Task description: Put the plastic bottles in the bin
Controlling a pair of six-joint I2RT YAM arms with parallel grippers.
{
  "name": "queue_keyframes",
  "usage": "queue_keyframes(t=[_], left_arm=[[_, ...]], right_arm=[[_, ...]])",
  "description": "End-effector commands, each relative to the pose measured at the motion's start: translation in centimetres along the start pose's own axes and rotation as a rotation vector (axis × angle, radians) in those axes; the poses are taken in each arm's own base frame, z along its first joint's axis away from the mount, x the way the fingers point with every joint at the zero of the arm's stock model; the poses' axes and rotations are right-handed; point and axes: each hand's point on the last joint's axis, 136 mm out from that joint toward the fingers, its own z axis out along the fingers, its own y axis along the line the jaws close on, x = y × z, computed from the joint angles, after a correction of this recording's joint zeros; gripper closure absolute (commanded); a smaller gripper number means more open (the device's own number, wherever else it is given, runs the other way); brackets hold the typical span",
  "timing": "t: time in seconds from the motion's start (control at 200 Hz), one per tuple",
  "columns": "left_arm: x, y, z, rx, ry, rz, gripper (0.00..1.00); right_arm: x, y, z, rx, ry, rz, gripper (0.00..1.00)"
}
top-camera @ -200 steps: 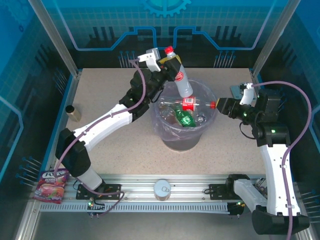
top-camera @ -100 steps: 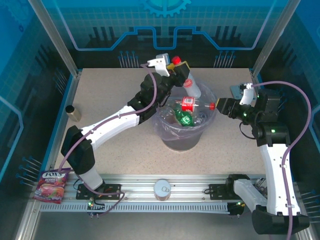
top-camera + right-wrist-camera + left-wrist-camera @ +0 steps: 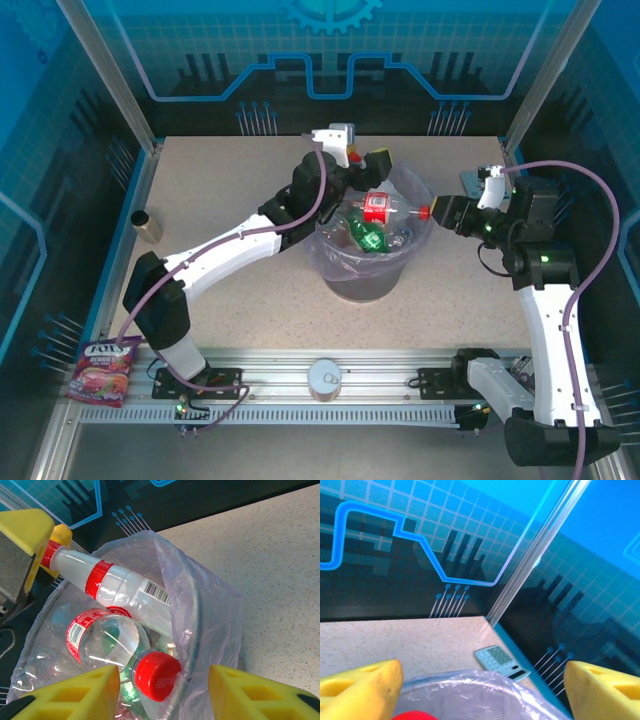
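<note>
Lower centre of the top view: round silver tin can (image 3: 324,378) on the metal rail between the arm bases. Red and pink snack pouch (image 3: 100,372) at the lower left corner. Small amber jar with a dark lid (image 3: 147,226) at the left edge of the speckled beige tabletop (image 3: 200,180), well apart from everything else. Mid frame: round grey bin lined with a pale-purple plastic bag (image 3: 365,285), already holding bottles. A clear plastic bottle with a red label (image 3: 378,207) lies across the top of the pile, with a green plastic bottle (image 3: 368,238) just beneath it. Right gripper (image 3: 437,212) sits at the bin's right rim. In its wrist view the yellow fingers (image 3: 65,692) are spread, and the labelled bottle's red cap (image 3: 157,676) sits between them with a gap on each side, inside the bag. Left gripper (image 3: 366,160) hangs over the bin's far rim with its jaws spread wide; yellow fingers (image 3: 360,690) sit at the two lower corners of its wrist view. A cloudy plastic bottle with a red band and barcode (image 3: 125,592) leans down into the bin, its cap end up between those fingers; contact cannot be told. Farther back, a flat pale keypad-like card (image 3: 500,661) lies on the table near the corner post. Behind it is the blue panel wall (image 3: 420,540).
</note>
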Motion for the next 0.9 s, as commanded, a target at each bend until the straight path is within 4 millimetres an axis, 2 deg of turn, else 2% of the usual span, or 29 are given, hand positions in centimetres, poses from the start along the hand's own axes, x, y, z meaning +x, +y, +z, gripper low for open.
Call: queue_keyframes(t=[0.0, 0.16, 0.325, 0.38, 0.48, 0.555, 0.655, 0.72, 0.82, 0.896], left_arm=[[-5.0, -1.5, -1.7, 0.014, -0.038, 0.092, 0.11], [-6.5, 0.2, -1.2, -0.019, 0.007, 0.099, 0.16], [-6.7, 1.8, -0.3, -0.056, 0.051, 0.132, 0.34], [-6.0, 2.2, 0.0, -0.065, 0.075, 0.140, 0.40], [-4.4, 2.5, -0.1, -0.059, 0.116, 0.129, 0.56], [-2.9, 3.1, -0.1, -0.068, 0.154, 0.109, 0.63], [-0.6, 3.9, -0.2, -0.081, 0.203, 0.085, 0.65], [0.0, 4.3, -0.3, -0.089, 0.209, 0.078, 0.65], [-0.8, 4.3, -0.9, -0.089, 0.189, 0.084, 0.64], [-2.2, 4.2, -1.6, -0.091, 0.177, 0.089, 0.59]], right_arm=[[0.0, 0.3, 0.0, -0.007, -0.001, -0.023, 0.49], [0.1, 0.3, 0.0, -0.007, 0.002, -0.023, 0.49], [0.1, 0.3, -0.1, -0.003, 0.002, -0.027, 0.49], [0.2, 0.3, -0.1, -0.001, 0.002, -0.027, 0.49], [0.2, 0.1, -0.1, 0.008, 0.002, -0.026, 0.49], [0.3, 0.0, -0.1, 0.008, 0.003, -0.026, 0.49], [0.3, 0.0, 0.2, 0.002, 0.006, -0.019, 0.49], [0.2, 0.3, 0.5, -0.018, 0.005, -0.009, 0.49], [0.5, 0.7, 1.2, -0.044, 0.022, 0.003, 0.49], [0.9, 0.8, 1.6, -0.042, 0.037, -0.003, 0.49]])
